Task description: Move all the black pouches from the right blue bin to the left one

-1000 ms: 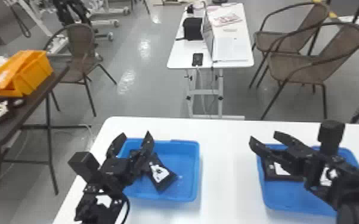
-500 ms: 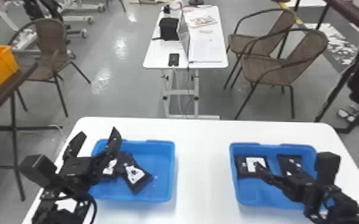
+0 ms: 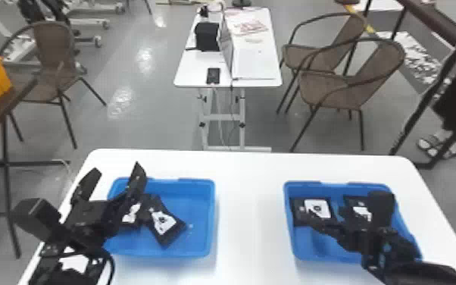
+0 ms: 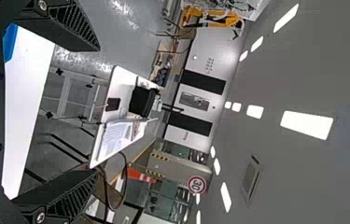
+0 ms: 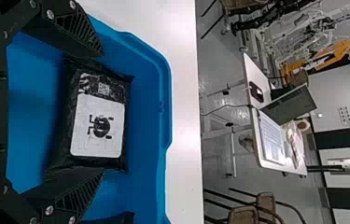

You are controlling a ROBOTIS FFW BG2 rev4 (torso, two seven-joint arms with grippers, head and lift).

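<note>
In the head view, two blue bins are held by the white counter, set well apart. In the left bin, two black pouches are seen: one pouch with a white label is laid aslant, and a second labelled pouch is partly covered by the left arm. The left gripper is placed over that bin's left side, its fingers spread wide, with nothing gripped. In the right bin, a flat pouch is found in the far left corner, and another pouch is partly hidden by the right arm. The right gripper is positioned over the flat pouch. Behind the counter, a white side table and brown chairs can be seen. In the left wrist view, wide-set fingers are shown with only open space between them (a round speed sign is visible across the room). In the right wrist view, the labelled face of the flat pouch is framed by wide-parted fingers; whether it is touched by them cannot be told. Beyond the bin's rim, an open laptop is seen.
</note>
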